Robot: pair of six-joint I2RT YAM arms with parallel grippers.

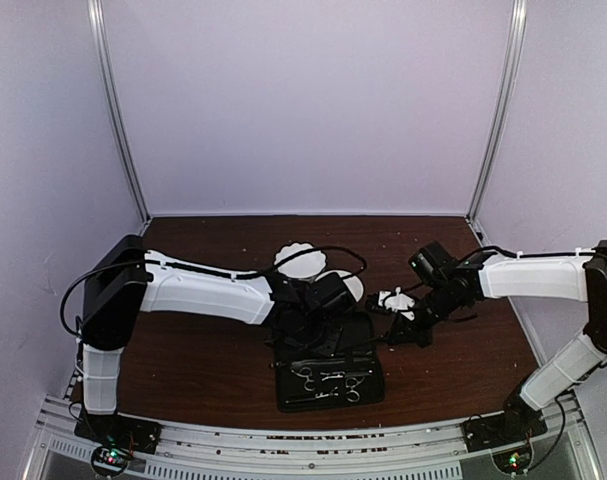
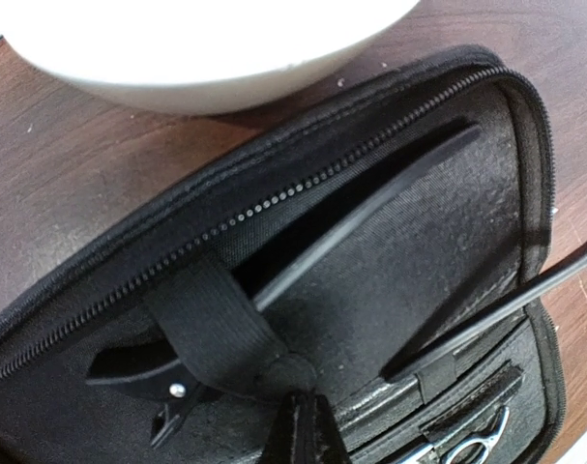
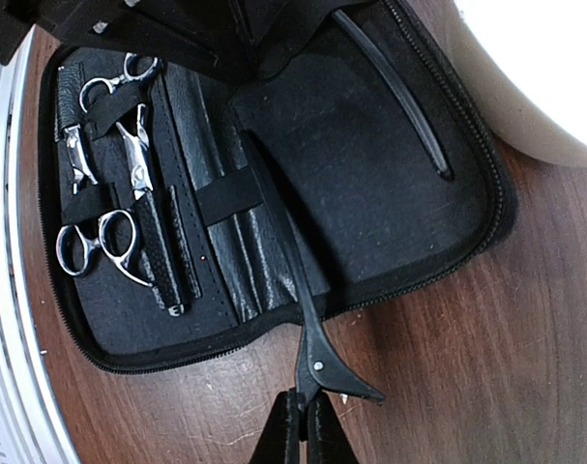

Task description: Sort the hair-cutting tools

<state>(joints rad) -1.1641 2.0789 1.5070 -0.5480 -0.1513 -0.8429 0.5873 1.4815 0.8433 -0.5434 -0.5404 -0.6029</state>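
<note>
Starting at the near rail (image 1: pixel 283 440), we find the open black zip case (image 1: pixel 328 375) lying close to the table's front edge. Brown tabletop (image 1: pixel 203 360) shows on both sides of it, and more runs past the arms toward the back wall.

Two silver scissors (image 3: pixel 136 159) with finger rings lie side by side in the case's nearer half, held under black straps. One thin black clip (image 3: pixel 399 92) lies in the farther half, along the zip edge just beside a white bowl (image 3: pixel 535 77). The left wrist view shows it tucked under an elastic strap (image 2: pixel 211 319). The second clip (image 3: pixel 317 358) juts off the case's side over the wood, its slim tip reaching in over the lining.

The right gripper (image 3: pixel 306 411) is clamped on that clip's hinge end. The left gripper (image 2: pixel 308 416) hovers over the farther half with its fingers together; we cannot tell whether they pinch anything.
</note>
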